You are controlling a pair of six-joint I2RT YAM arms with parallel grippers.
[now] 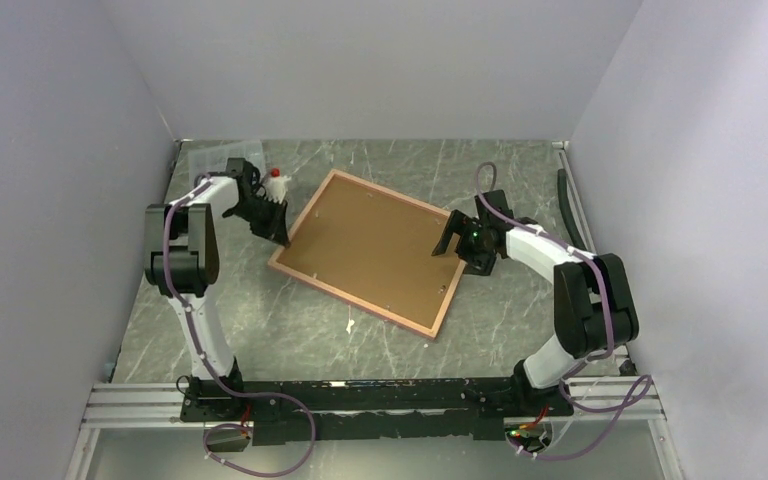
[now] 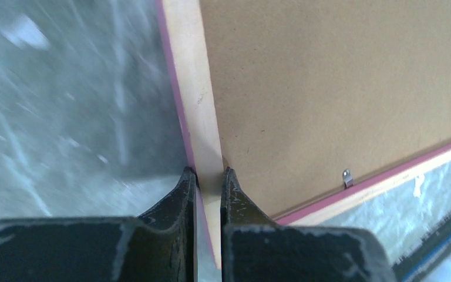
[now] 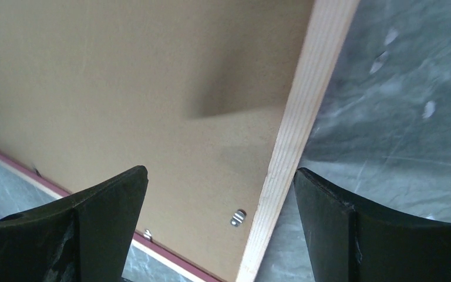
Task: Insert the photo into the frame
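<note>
frame (image 1: 352,301): lies back side up on the table (image 1: 520,170), tan wood rails with a pink edge; its left rail is between the left jaws, and its right rail runs under the gap of the right jaws
handling of the frame: i judge it light and stiff, but the thin rails may twist or slip if it is lifted by one side only; the best hold is across a rail, one side for each arm
photo: not seen in any view, so i cannot tell where it is; as a thin print it would probably bend easily and be hard to pinch when flat
backing board (image 1: 365,245): brown and flat, sits inside the frame, just inward of the left jaws and under the right jaws
metal tabs (image 3: 238,217): small, on the board's border, two low between the right jaws
left gripper (image 2: 209,176): jaws clamped on the frame's left rail, one finger outside and one on the board side
right gripper (image 3: 220,171): jaws wide apart, holding nothing
counts: one frame, one backing board, no photo in view, at least two tabs, two grippers
</note>
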